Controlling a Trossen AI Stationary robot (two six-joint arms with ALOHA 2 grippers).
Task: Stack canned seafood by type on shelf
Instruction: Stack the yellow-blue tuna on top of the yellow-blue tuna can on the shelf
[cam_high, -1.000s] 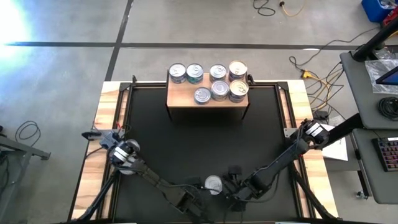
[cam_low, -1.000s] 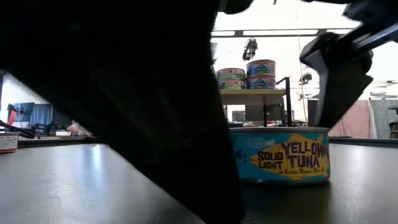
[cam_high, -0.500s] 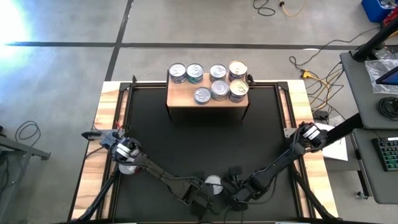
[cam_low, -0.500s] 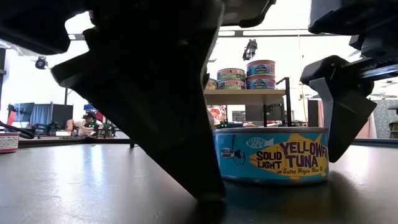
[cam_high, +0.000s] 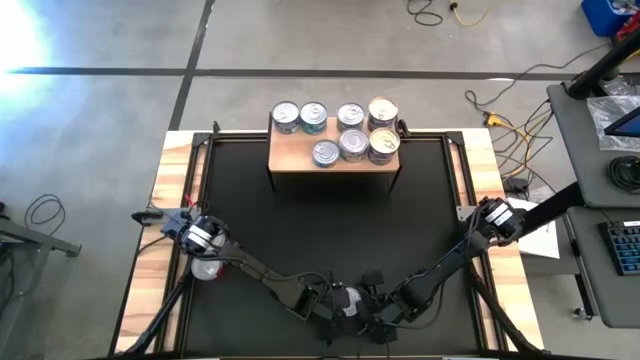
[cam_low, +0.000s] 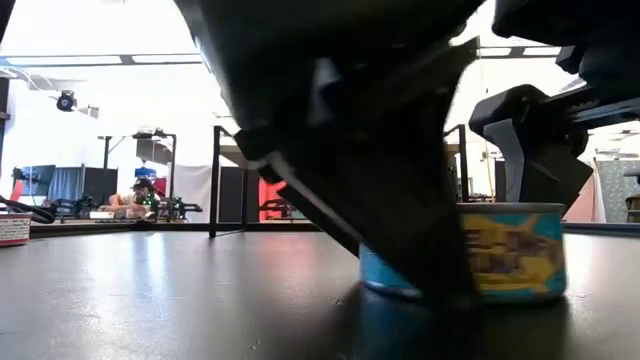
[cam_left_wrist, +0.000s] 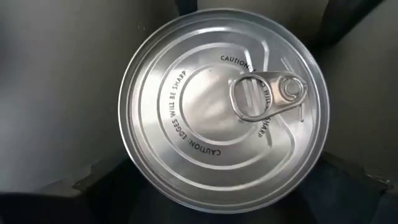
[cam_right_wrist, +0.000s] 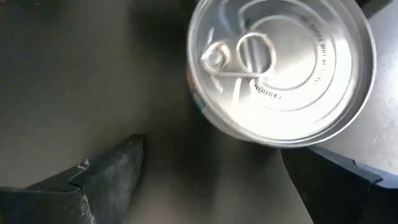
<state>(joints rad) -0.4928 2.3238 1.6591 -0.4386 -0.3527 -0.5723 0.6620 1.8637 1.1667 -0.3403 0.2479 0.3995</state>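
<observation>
One tin of canned seafood (cam_left_wrist: 224, 112), with a silver pull-tab top and a blue and yellow label (cam_low: 520, 250), stands on its base on the black mat near the table's front edge. My left gripper (cam_high: 342, 302) is open and slants down over it, one finger on each side of the tin. My right gripper (cam_right_wrist: 211, 180) is open just to the tin's right (cam_high: 378, 312), and the tin (cam_right_wrist: 280, 68) lies beyond its fingertips. Several more tins (cam_high: 340, 130) stand on the shelf (cam_high: 300, 155) at the far edge, some stacked. My left gripper comes at the tin slanting down from above, with its fingers (cam_left_wrist: 93, 190) beside the rim on two opposite sides. Whether a finger touches the tin's wall I cannot tell. The tin sits upright on the mat.
A red-labelled tin (cam_low: 12, 228) stands at the mat's left side, partly under my left arm (cam_high: 205, 268). The black mat (cam_high: 320, 230) between the shelf and the grippers is bare. Wooden strips and black rails border the mat on the left and right.
My left gripper has swung toward the table's right and sunk a little. It now stands over the tin, which was beside it before. In the low view the tin has shifted slightly to the right. My right gripper has sunk slightly and rolled.
</observation>
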